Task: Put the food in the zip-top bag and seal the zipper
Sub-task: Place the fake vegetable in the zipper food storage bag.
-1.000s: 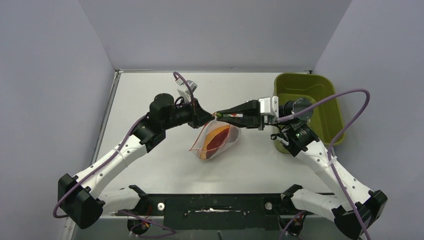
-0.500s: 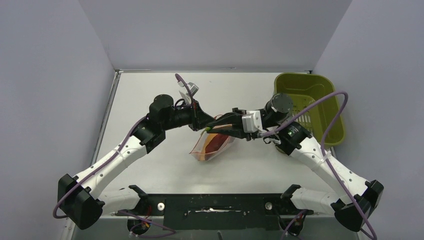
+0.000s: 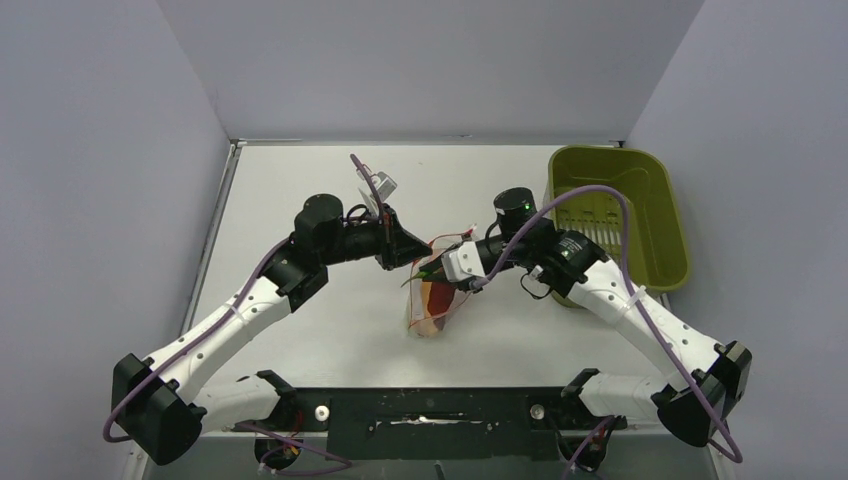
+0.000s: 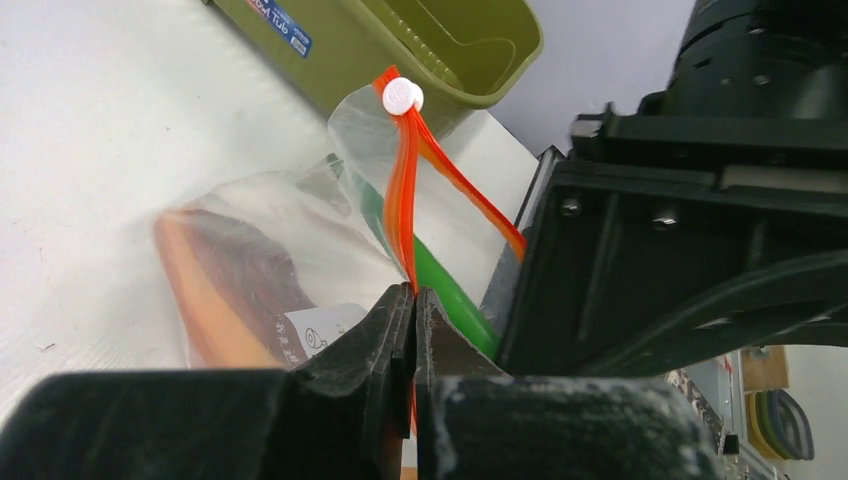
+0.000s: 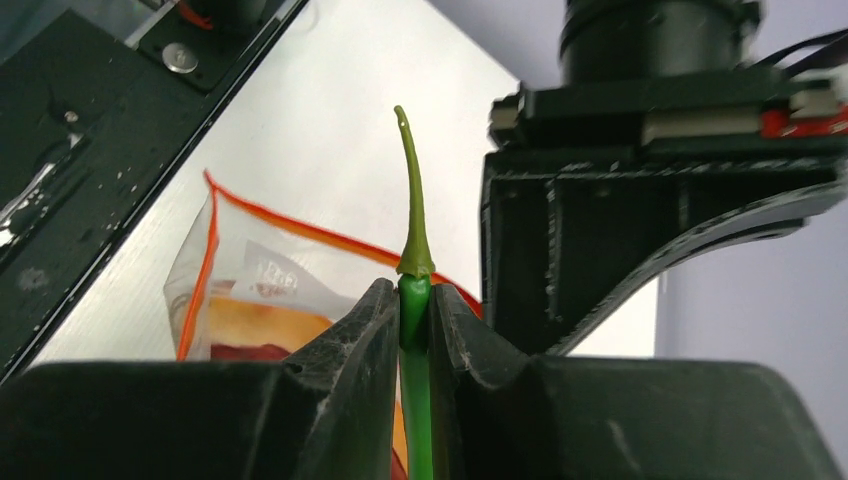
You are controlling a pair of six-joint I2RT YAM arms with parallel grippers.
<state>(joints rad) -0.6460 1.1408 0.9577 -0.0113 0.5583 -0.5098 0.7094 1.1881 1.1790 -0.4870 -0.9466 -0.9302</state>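
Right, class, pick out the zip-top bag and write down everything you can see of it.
The zip-top bag is clear, crinkly plastic with a red-orange zipper strip and a white slider at one end. Its mouth gapes open, the strips parting in a V. The left pincer is shut on one strip, holding the mouth up. Brown-red and orange food lies inside, with a white label.

I'm counting one zip-top bag point(image 3: 435, 305); one green pepper point(image 5: 415, 420); one brown-red slab point(image 4: 250, 290); one olive tub point(image 3: 650, 240).
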